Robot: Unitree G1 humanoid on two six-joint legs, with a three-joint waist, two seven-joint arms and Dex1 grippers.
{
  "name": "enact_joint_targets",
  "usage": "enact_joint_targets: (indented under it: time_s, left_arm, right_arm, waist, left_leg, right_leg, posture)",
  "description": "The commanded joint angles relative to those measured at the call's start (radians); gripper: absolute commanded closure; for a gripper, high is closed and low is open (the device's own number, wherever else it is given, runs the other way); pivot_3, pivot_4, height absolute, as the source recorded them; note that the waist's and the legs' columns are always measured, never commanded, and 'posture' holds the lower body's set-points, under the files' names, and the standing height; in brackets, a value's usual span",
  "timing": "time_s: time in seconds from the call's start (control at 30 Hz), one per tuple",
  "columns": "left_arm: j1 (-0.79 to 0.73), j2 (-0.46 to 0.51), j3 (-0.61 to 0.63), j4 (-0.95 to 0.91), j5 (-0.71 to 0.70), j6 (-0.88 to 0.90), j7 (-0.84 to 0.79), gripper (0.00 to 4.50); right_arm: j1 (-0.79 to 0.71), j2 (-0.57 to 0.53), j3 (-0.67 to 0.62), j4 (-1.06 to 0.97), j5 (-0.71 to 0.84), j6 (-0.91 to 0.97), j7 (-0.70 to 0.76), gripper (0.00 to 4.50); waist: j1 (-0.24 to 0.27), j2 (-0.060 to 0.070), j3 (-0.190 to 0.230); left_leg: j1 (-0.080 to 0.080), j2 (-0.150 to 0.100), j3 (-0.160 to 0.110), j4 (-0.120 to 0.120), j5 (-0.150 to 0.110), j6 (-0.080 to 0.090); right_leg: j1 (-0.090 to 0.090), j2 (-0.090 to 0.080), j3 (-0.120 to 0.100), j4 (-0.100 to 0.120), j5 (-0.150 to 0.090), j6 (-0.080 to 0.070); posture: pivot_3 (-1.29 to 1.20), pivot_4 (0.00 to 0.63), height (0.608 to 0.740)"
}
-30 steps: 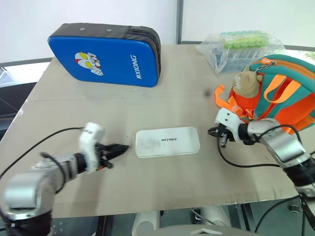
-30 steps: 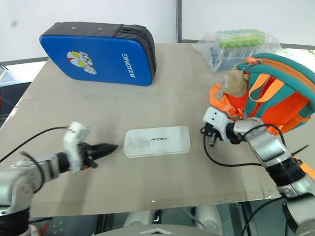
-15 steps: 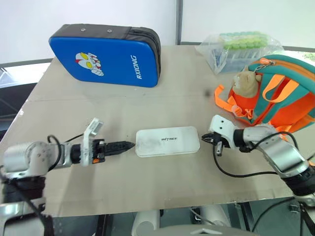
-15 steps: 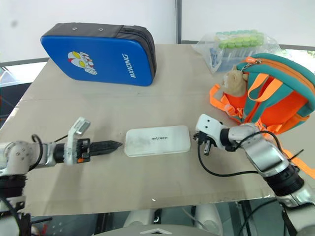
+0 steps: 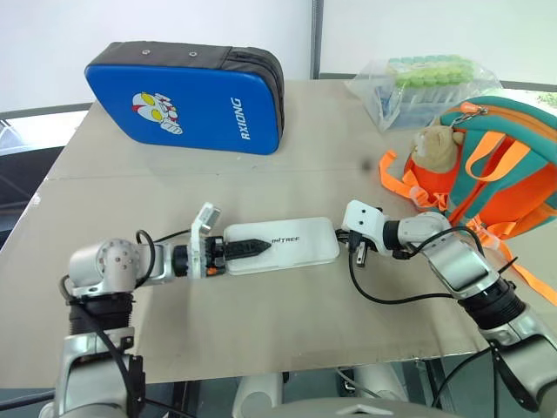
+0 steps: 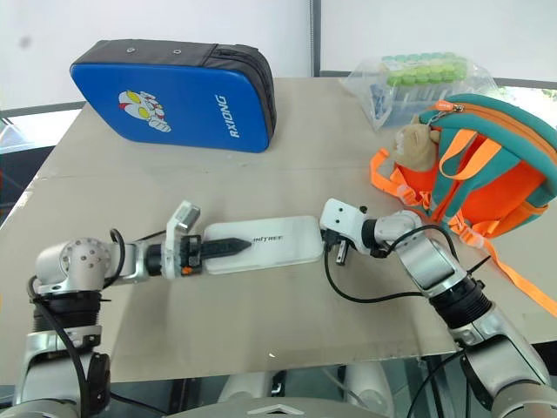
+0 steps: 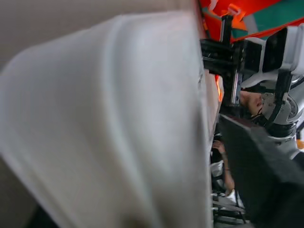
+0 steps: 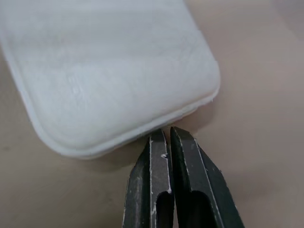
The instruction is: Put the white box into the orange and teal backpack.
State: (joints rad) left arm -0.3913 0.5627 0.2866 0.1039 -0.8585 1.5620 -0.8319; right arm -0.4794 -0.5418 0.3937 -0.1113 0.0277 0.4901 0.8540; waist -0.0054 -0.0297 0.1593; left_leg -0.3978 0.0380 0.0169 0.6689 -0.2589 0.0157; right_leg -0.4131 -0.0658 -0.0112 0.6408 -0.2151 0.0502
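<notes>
Beige tabletop (image 5: 287,340) carries the white box (image 5: 296,248) near its middle, with the orange and teal backpack (image 5: 505,170) off to the right. On the box's left end, the left gripper (image 5: 252,246) lays a dark finger across the lid — whether it grips cannot be told. At the box's right end, the right gripper (image 8: 168,135) has its fingers pressed together, tips at the rim.

White box (image 5: 291,245): flat, rounded corners, dark lettering, lying mid-table. Backpack (image 5: 487,170): orange with teal trim, at the table's right edge.
</notes>
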Motion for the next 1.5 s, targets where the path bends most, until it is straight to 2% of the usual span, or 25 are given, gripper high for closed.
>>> enact_joint_targets:
  time_s: [0.03,0.07,0.13,0.17,0.23,0.27,0.33,0.4,0.43,0.47,0.5,0.6,0.7,0.8,0.87,0.9,0.93,0.97,1.1,1.2,1.23,1.3,1.43,1.5]
  left_arm:
    - [-0.017,-0.034,0.069,-0.073,-0.053,0.049,0.065,2.94]
    - [-0.021,-0.042,0.090,-0.080,-0.079,0.052,0.087,3.27]
    - [-0.019,-0.044,0.106,-0.107,-0.123,0.052,0.124,3.43]
    - [-0.020,-0.047,0.117,-0.120,-0.150,0.052,0.145,3.43]
    - [-0.027,-0.051,0.136,-0.138,-0.195,0.052,0.181,3.43]
    - [-0.035,-0.057,0.145,-0.152,-0.213,0.052,0.200,3.43]
    - [-0.048,-0.066,0.163,-0.165,-0.247,0.052,0.231,3.43]
    - [-0.071,-0.079,0.180,-0.185,-0.285,0.052,0.260,3.43]
    - [-0.090,-0.094,0.196,-0.181,-0.307,0.052,0.284,3.43]
    - [-0.103,-0.103,0.204,-0.177,-0.323,0.052,0.306,3.43]
    - [-0.116,-0.112,0.208,-0.175,-0.338,0.052,0.325,3.43]
    - [-0.154,-0.138,0.198,-0.187,-0.374,0.052,0.365,3.43]
    - [-0.229,-0.190,0.182,-0.192,-0.379,0.036,0.424,3.43]
    - [-0.233,-0.199,0.184,-0.210,-0.386,0.032,0.449,3.43]
    - [-0.225,-0.197,0.194,-0.214,-0.395,0.025,0.462,3.43]
    - [-0.222,-0.197,0.198,-0.217,-0.398,0.018,0.472,3.43]
    - [-0.221,-0.196,0.201,-0.218,-0.402,0.013,0.480,3.43]
    - [-0.214,-0.197,0.206,-0.224,-0.406,0.005,0.488,3.43]
    - [-0.172,-0.202,0.234,-0.260,-0.434,-0.042,0.530,3.43]
    - [-0.148,-0.200,0.246,-0.285,-0.451,-0.100,0.543,3.43]
    - [-0.141,-0.200,0.247,-0.295,-0.452,-0.126,0.546,3.43]
    - [-0.136,-0.199,0.249,-0.302,-0.454,-0.166,0.558,3.43]
    - [-0.120,-0.176,0.236,-0.370,-0.326,-0.387,0.503,3.43]
    - [-0.111,-0.146,0.234,-0.374,-0.280,-0.467,0.466,3.43]
  right_arm:
    - [0.067,-0.012,-0.168,-0.170,0.103,0.086,-0.031,4.50]
    - [0.108,-0.024,-0.237,-0.233,0.147,0.122,-0.034,4.50]
    - [0.183,-0.026,-0.371,-0.357,0.236,0.210,-0.059,4.50]
    - [0.236,-0.036,-0.451,-0.446,0.301,0.273,-0.059,3.98]
    - [0.325,-0.048,-0.590,-0.595,0.409,0.380,-0.071,3.30]
    - [0.369,-0.041,-0.684,-0.668,0.469,0.436,-0.094,2.75]
    - [0.421,-0.023,-0.824,-0.761,0.561,0.518,-0.146,1.95]
    - [0.474,0.000,-1.045,-0.838,0.685,0.618,-0.214,0.96]
    - [0.505,-0.002,-1.137,-0.865,0.712,0.664,-0.237,0.64]
    - [0.523,-0.007,-1.198,-0.876,0.731,0.700,-0.265,0.06]
    - [0.532,-0.011,-1.244,-0.877,0.748,0.736,-0.296,0.00]
    - [0.517,-0.018,-1.294,-0.852,0.784,0.811,-0.375,0.00]
    - [0.339,0.021,-1.158,-0.707,0.673,0.816,-0.566,0.00]
    - [0.178,0.060,-1.015,-0.542,0.611,0.713,-0.621,0.00]
    - [0.147,0.050,-0.942,-0.474,0.574,0.665,-0.618,0.00]
    - [0.142,0.038,-0.908,-0.439,0.545,0.635,-0.620,0.39]
    - [0.139,0.030,-0.888,-0.414,0.526,0.614,-0.622,0.49]
    - [0.138,0.011,-0.851,-0.377,0.489,0.567,-0.616,0.81]
    - [0.104,-0.033,-0.753,-0.254,0.401,0.343,-0.540,2.80]
    - [0.078,-0.031,-0.731,-0.232,0.445,0.254,-0.433,4.23]
    - [0.071,-0.035,-0.721,-0.232,0.463,0.230,-0.387,4.46]
    - [0.056,-0.042,-0.706,-0.236,0.508,0.195,-0.296,4.46]
    - [-0.084,-0.039,-0.687,-0.268,0.836,0.356,-0.086,4.46]
    - [-0.141,-0.053,-0.651,-0.276,0.932,0.420,-0.023,4.46]
  waist:
    - [0.003,-0.001,0.000]
    - [0.008,-0.001,0.001]
    - [0.008,-0.001,0.001]
    - [0.007,-0.001,0.001]
    - [0.010,-0.001,0.001]
    - [0.009,-0.001,0.001]
    - [0.010,0.000,0.001]
    - [0.012,-0.001,0.001]
    - [0.014,-0.001,0.001]
    - [0.019,-0.001,0.001]
    - [0.019,-0.002,0.001]
    - [0.016,-0.002,0.001]
    - [0.006,-0.003,0.002]
    - [-0.009,-0.003,0.002]
    - [-0.011,-0.002,0.001]
    - [-0.010,-0.002,0.001]
    - [-0.008,-0.002,0.002]
    - [-0.005,-0.002,0.002]
    - [-0.007,-0.002,0.002]
    - [-0.008,-0.002,0.002]
    - [-0.007,-0.002,0.002]
    - [-0.007,-0.001,0.003]
    - [-0.015,0.000,0.008]
    - [-0.013,0.001,0.009]
  left_leg:
    - [0.000,0.000,-0.001,0.000,0.000,0.000]
    - [0.000,0.000,-0.001,0.000,0.000,0.000]
    - [0.000,0.000,-0.001,0.000,0.000,0.000]
    - [0.000,0.000,-0.001,0.000,0.000,0.000]
    - [0.000,0.000,-0.001,0.000,0.000,0.000]
    - [0.000,0.000,-0.002,-0.001,0.000,0.000]
    - [0.000,0.001,-0.002,-0.001,0.000,0.000]
    - [0.000,0.001,-0.002,-0.001,0.000,0.000]
    - [0.000,0.001,-0.002,-0.001,0.000,0.000]
    - [0.000,0.000,-0.002,0.000,0.000,0.000]
    - [0.000,0.000,-0.002,0.000,0.000,0.000]
    - [0.001,0.000,0.000,0.000,0.000,0.000]
    - [0.001,0.000,0.000,0.002,0.000,0.000]
    - [0.002,-0.001,0.000,0.001,0.000,0.001]
    - [0.002,-0.001,0.001,-0.001,0.000,0.001]
    - [0.002,-0.001,0.000,-0.002,0.000,0.001]
    - [0.001,-0.001,0.000,-0.002,0.000,0.001]
    - [0.000,-0.001,-0.001,-0.002,0.000,0.001]
    - [-0.002,-0.001,0.001,-0.003,0.000,0.000]
    - [-0.002,-0.001,0.002,-0.004,0.000,0.000]
    - [-0.002,-0.001,0.001,-0.004,0.000,0.000]
    - [-0.001,-0.001,0.001,-0.004,0.000,0.000]
    - [0.000,-0.001,0.001,-0.002,0.000,0.000]
    - [0.000,0.000,0.000,-0.002,0.000,0.000]
  right_leg:
    - [0.000,0.000,0.000,0.000,0.000,0.000]
    - [0.000,0.000,-0.001,0.000,0.000,0.000]
    - [0.000,0.000,0.000,0.000,0.000,0.000]
    - [0.000,0.000,-0.001,0.000,0.000,0.000]
    - [0.000,0.000,-0.001,0.000,0.000,0.000]
    - [0.000,0.000,-0.001,0.000,0.000,0.000]
    - [0.000,0.000,-0.001,0.000,0.000,0.000]
    - [0.000,0.000,-0.001,0.000,0.000,-0.001]
    - [0.000,0.000,-0.001,0.000,0.000,0.000]
    - [0.000,0.000,-0.001,0.000,-0.001,-0.001]
    - [0.001,0.000,-0.001,0.000,-0.002,-0.004]
    - [0.001,0.000,0.001,0.000,-0.002,-0.004]
    - [0.000,0.001,0.002,0.000,-0.002,-0.004]
    - [0.001,0.003,0.005,0.000,-0.002,-0.005]
    - [0.001,0.003,0.008,0.000,-0.002,-0.005]
    - [0.000,0.004,0.008,0.000,-0.002,-0.005]
    - [-0.001,0.004,0.007,0.000,0.000,-0.001]
    - [-0.001,0.005,0.007,0.000,0.000,-0.001]
    - [-0.002,0.004,0.008,-0.004,-0.001,0.001]
    - [-0.002,0.004,0.009,-0.004,-0.001,0.002]
    - [-0.002,0.004,0.009,-0.004,-0.001,0.002]
    - [-0.002,0.004,0.008,-0.004,-0.001,0.001]
    - [-0.002,0.005,0.009,-0.002,0.000,0.001]
    - [-0.002,0.006,0.009,-0.001,0.000,0.000]
  posture:
    - [0.00,0.150,0.740]
    - [0.00,0.150,0.740]
    - [0.00,0.150,0.740]
    - [0.00,0.150,0.740]
    - [0.00,0.150,0.740]
    - [0.00,0.150,0.740]
    - [0.00,0.150,0.740]
    - [0.00,0.150,0.740]
    - [0.00,0.150,0.740]
    - [0.00,0.150,0.740]
    - [0.00,0.150,0.740]
    - [0.00,0.150,0.740]
    - [0.00,0.150,0.740]
    - [0.00,0.150,0.740]
    - [0.00,0.150,0.740]
    - [0.00,0.150,0.740]
    - [0.00,0.150,0.740]
    - [0.00,0.150,0.740]
    - [0.00,0.150,0.740]
    - [0.00,0.150,0.740]
    - [0.00,0.150,0.740]
    - [0.00,0.150,0.740]
    - [0.00,0.150,0.740]
    - [0.00,0.150,0.740]
